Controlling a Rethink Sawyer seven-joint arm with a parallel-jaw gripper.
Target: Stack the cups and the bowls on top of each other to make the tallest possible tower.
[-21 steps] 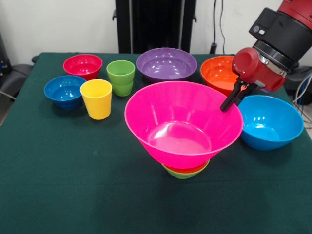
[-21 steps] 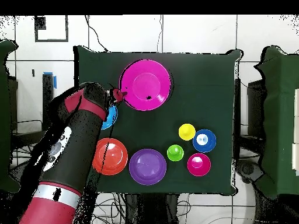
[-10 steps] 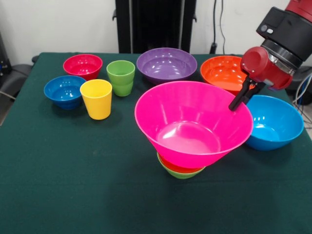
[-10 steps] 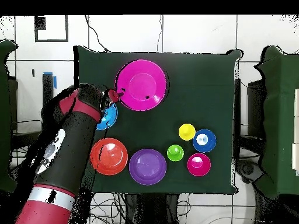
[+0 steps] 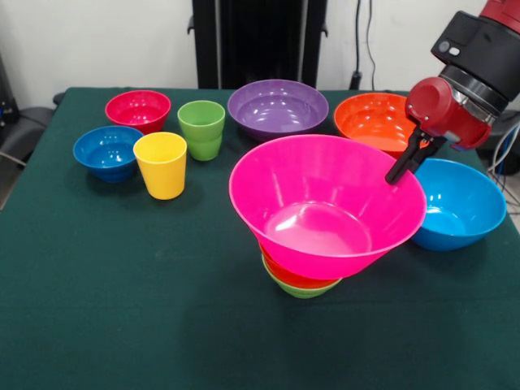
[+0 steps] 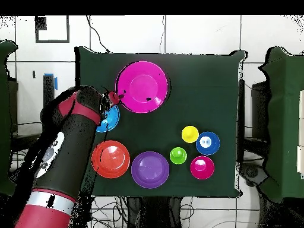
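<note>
1. Green cloth covers the table.
2. Pincer pinches the pink bowl by its rim, tilted over the small stack just below.
3. Glossy, light, stiff plastic; it would likely slip, so the rim grip suits it.

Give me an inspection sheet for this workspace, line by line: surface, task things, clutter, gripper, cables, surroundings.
Surface: green table cloth.
Task things: large pink bowl tilted on the orange-red bowl and small green bowl; light blue bowl, orange bowl, purple bowl, red bowl, dark blue bowl, yellow cup and green cup stand loose.
Clutter: nothing seen.
Gripper: gripper at the pink bowl's rim; grip unclear.
Cables: wires on the wall behind.
Surroundings: black column, pale wall.
</note>
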